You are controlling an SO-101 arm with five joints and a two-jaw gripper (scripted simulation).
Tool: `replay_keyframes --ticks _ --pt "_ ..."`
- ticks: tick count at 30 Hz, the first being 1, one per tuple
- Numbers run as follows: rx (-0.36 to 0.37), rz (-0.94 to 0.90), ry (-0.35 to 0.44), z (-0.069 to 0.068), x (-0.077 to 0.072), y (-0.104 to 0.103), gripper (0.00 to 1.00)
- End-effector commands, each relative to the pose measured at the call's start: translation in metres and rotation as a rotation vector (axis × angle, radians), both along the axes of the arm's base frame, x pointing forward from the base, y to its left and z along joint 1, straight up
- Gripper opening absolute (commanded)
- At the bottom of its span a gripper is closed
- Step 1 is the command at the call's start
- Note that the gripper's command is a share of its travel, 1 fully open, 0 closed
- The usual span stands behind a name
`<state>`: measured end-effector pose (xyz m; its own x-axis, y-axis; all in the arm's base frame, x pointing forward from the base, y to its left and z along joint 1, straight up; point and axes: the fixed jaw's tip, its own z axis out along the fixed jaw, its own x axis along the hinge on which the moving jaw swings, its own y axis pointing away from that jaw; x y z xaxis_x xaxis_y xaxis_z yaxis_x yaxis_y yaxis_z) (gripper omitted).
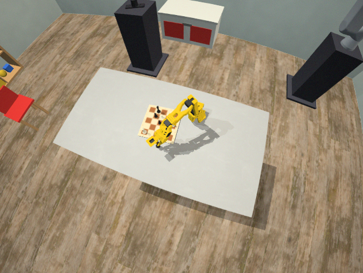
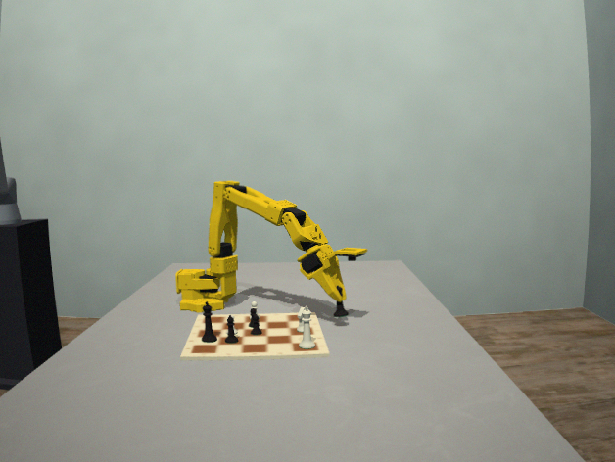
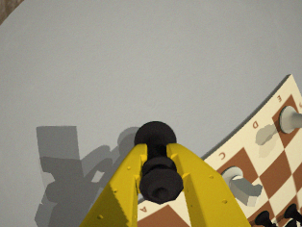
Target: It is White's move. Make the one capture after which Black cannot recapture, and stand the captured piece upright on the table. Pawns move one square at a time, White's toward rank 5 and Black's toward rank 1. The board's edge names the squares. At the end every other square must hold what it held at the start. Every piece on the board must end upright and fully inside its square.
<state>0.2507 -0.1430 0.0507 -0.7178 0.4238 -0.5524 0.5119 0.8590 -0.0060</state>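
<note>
My gripper (image 2: 340,303) is shut on a small black chess piece (image 2: 340,309), likely a pawn. It holds the piece upright just off the chessboard's (image 2: 255,341) right edge, with the base at or just above the table. In the wrist view the black piece (image 3: 158,166) sits between my two yellow fingers, beside the board's lettered edge (image 3: 252,187). In the overhead view the gripper (image 1: 157,143) is at the middle of the board's (image 1: 158,123) near edge. On the board stand several black pieces (image 2: 209,323) on the left and white pieces (image 2: 307,328) on the right.
The arm's base (image 2: 201,288) stands on the table behind the board. Two black pillars (image 1: 140,34) (image 1: 322,69) and a white cabinet (image 1: 189,22) stand on the floor beyond the table. A red chair (image 1: 14,105) is at the left.
</note>
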Motion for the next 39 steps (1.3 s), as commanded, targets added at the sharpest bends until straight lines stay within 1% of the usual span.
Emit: replay_keyframes --ticks 1,11,16,19,26,32,39 --pt "0.017 0.007 0.027 -0.011 -0.002 0.004 0.00" --pt "0.017 0.007 0.027 -0.012 -0.003 0.004 0.00" --pt "0.017 0.008 0.028 -0.020 -0.010 0.008 0.00" --pt "0.017 0.008 0.028 -0.022 -0.011 0.009 0.00" --pt "0.017 0.008 0.028 -0.021 -0.011 0.009 0.00" --pt "0.017 0.008 0.028 -0.013 -0.009 0.008 0.00" --pt "0.017 0.008 0.028 -0.013 -0.009 0.008 0.00"
